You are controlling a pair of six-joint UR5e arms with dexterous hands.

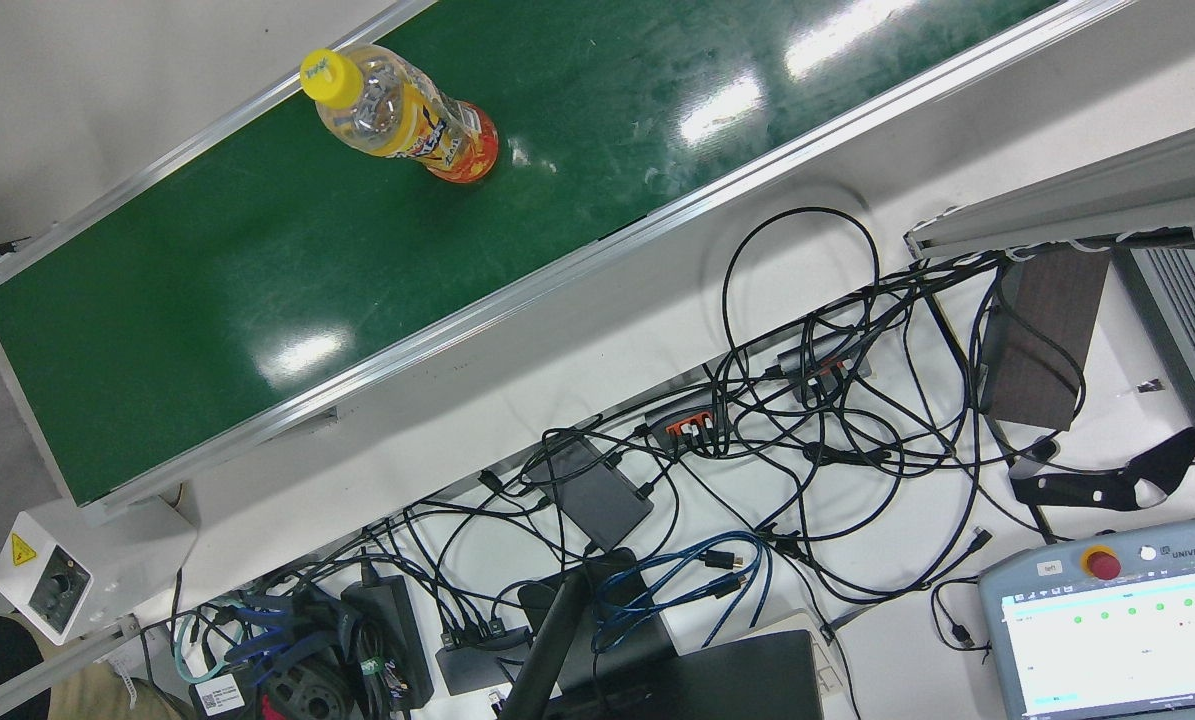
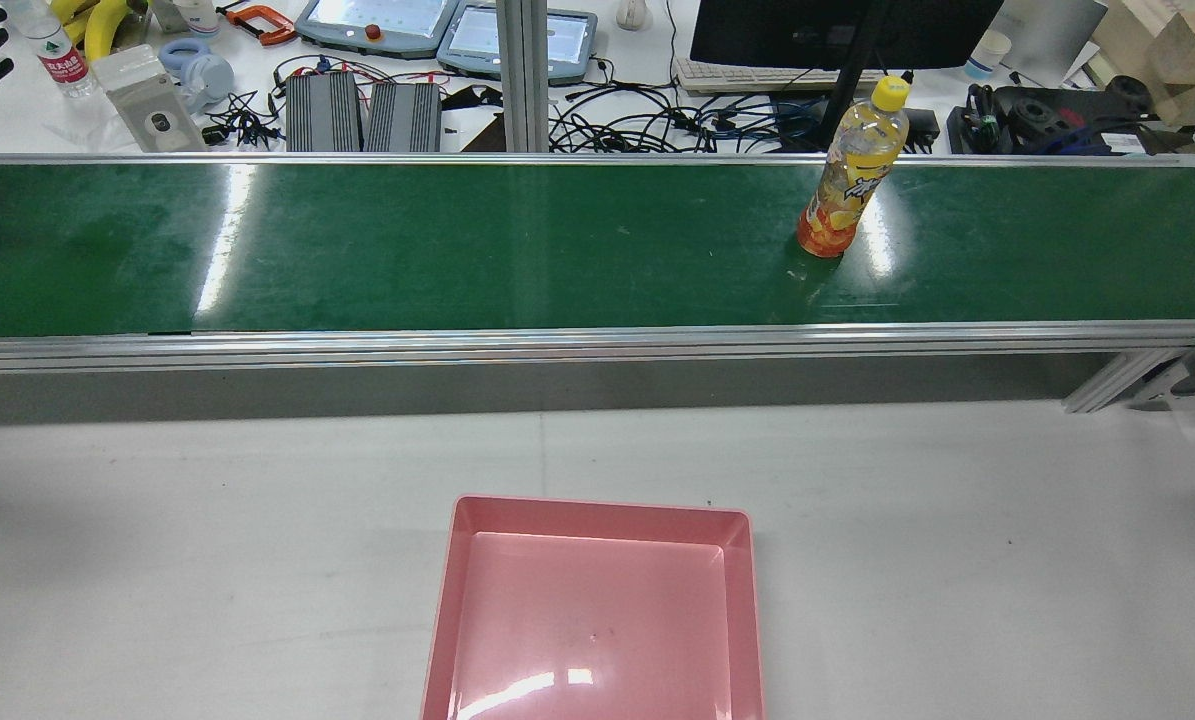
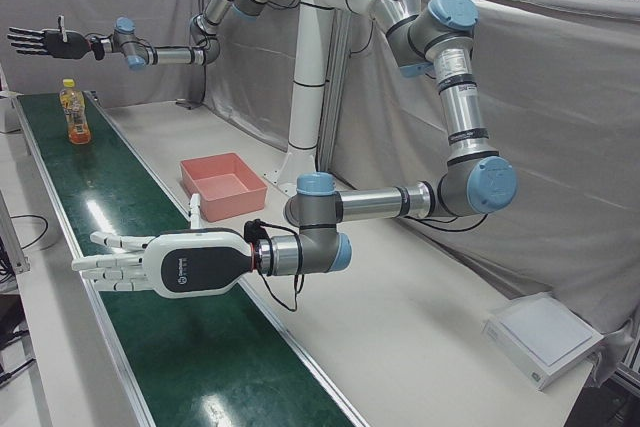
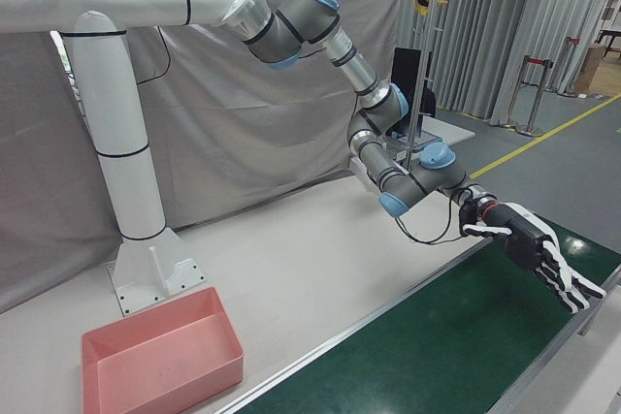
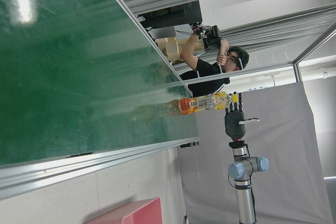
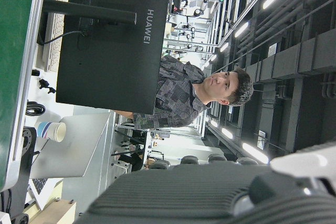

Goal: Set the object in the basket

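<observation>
An orange drink bottle [image 2: 850, 170] with a yellow cap stands upright on the green conveyor belt [image 2: 457, 250], toward its right end in the rear view. It also shows in the front view [image 1: 402, 118], the left-front view [image 3: 73, 112] and the left hand view [image 5: 207, 103]. The pink basket [image 2: 597, 515] sits empty on the white table, before the belt. My right hand [image 3: 40, 42] is open, fingers spread, in the air above and beyond the bottle; it also shows in the left-front view. My left hand [image 3: 150, 262] is open over the belt's other end, far from the bottle.
Aluminium rails [image 2: 557, 340] edge the belt. Behind it are cables [image 1: 807, 420], a monitor [image 2: 837, 30], teach pendants [image 2: 377, 20] and power supplies. People stand beyond the belt [image 5: 210, 72]. The white arm pedestal [image 4: 126, 191] stands behind the basket.
</observation>
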